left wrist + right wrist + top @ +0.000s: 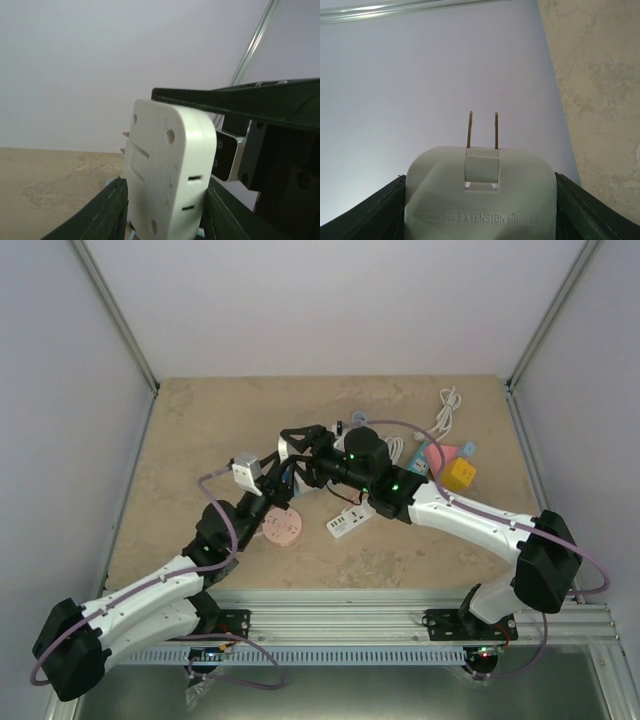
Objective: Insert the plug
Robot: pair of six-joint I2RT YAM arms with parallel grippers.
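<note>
Up over the middle of the table (200, 430), both arms are bunched around the white folding plug adapter (480, 205). The right gripper (479, 182) has it pinched by the sides, with the brass prongs (483, 130) pointing away from the wrist. The left gripper (165, 192) looks clamped on it too. Reads to me like a mid-air handoff. Next, I'd guess one lets go and the other lines those prongs up with the power strip (350, 522) down on the table.
</note>
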